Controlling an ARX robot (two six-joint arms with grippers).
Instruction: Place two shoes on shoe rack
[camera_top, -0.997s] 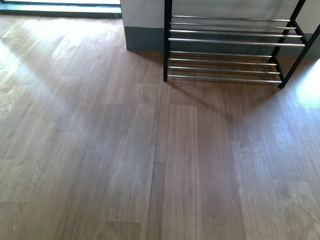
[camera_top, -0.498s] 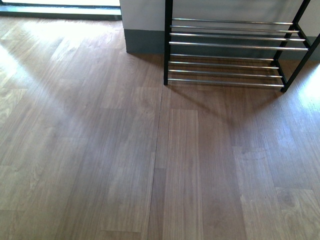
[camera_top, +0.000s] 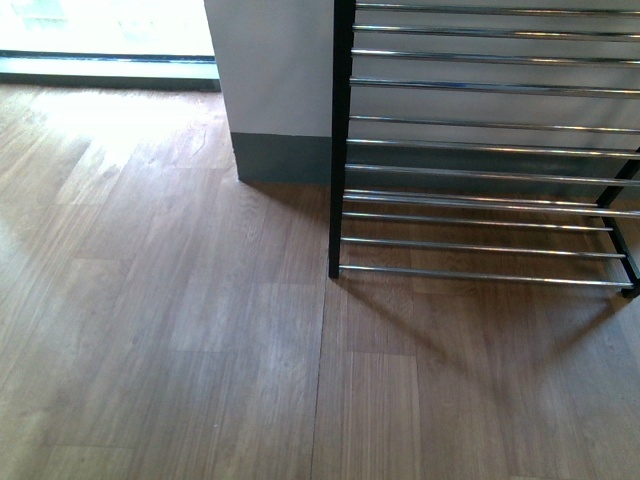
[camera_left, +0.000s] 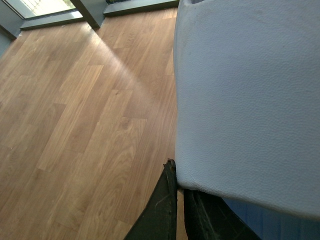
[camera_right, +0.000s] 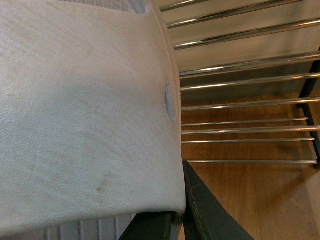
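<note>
Your left gripper (camera_left: 180, 192) is clamped on the left-hand sandal (camera_left: 245, 100), a pale blue-white rubber slide with a pebbled skin. Its dark fingers pinch the edge so that the slide hangs clear above the warm brown wood-plank floor (camera_left: 90, 140). Your right gripper (camera_right: 176, 217) looks closed the same way on the right-hand sandal (camera_right: 85, 110), the cream-white twin with a ribbed face showing at one edge; the slide partly hides the pinch, so take that as a judgement. Each is held by an edge, probably so that the broad flat body is free to be laid across bars. The shoe rack (camera_top: 341, 150), an open black metal frame carrying tiers of shiny chrome rods, stands ahead and to the right in the front view, beside a white wall corner with a grey skirting (camera_top: 270, 100); neither arm shows there. From the right wrist the rods sit just beyond the sandal, so that one seems nearer its shelf. No shoe lies on any tier you can see, so both placements are yet to be done. Aim each slide to span at least two rods, or it may tip through the gap.
</note>
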